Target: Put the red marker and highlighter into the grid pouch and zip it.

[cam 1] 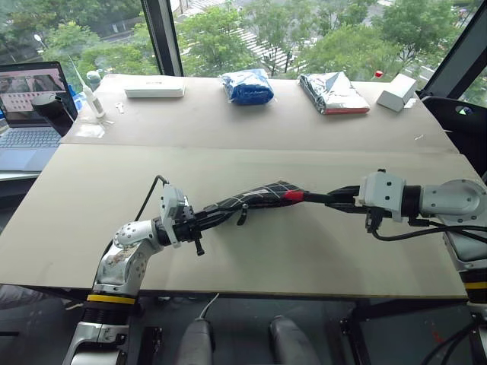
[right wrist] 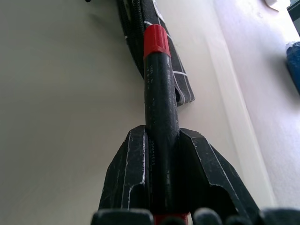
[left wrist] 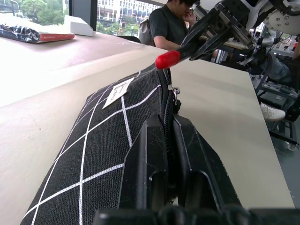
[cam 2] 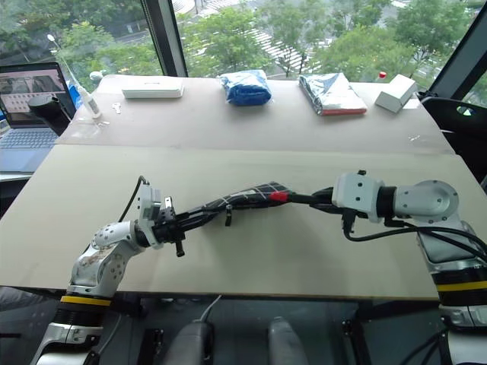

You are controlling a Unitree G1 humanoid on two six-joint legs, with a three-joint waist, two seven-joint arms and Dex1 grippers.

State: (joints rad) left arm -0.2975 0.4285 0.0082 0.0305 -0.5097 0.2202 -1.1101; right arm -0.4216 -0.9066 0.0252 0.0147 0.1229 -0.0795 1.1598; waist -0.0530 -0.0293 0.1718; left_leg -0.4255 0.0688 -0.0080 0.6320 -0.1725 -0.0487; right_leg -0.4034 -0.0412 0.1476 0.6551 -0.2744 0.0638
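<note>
The right gripper (cam 1: 329,199) is clamped on the black barrel of the red marker (right wrist: 157,93), whose red end (cam 1: 294,195) sits right at the right-hand, open end of the grid pouch (cam 1: 255,196). The left gripper (cam 1: 207,219) is pinched shut on the pouch's left end along the zipper, holding it lifted off the table (cam 1: 228,251) between the two arms.

The pale table stretches away to the window. Along its far edge lie a flat white box (cam 1: 154,90), a blue bundle (cam 1: 247,87), a silvery packet (cam 1: 332,93) and a small white box (cam 1: 397,93). A laptop (cam 1: 30,114) stands open at far left. A person (left wrist: 169,26) sits beyond the table.
</note>
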